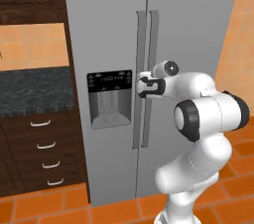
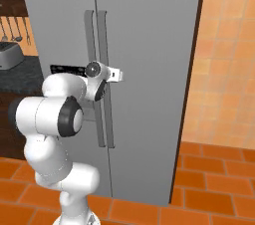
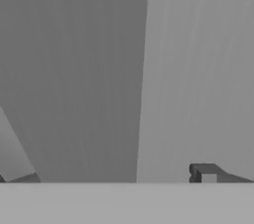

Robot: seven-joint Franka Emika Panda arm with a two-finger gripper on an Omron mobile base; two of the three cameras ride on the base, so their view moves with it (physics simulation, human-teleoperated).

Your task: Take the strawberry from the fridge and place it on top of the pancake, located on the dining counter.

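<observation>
Gripper (image 1: 141,83) spread wide, grasping nothing, pressed up at the fridge (image 1: 193,29) handles (image 1: 147,39); doors closed, strawberry presumably behind them.

We find the fridge (image 2: 149,69) with both doors closed. Our gripper (image 2: 117,75) sits at its right-hand handle (image 2: 106,79).

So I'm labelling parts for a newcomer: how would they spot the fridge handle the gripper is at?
Find the tall grey fridge. Two long vertical handles run side by side down its middle seam. The gripper is at the right handle, the one farther from the black dispenser panel.
</observation>
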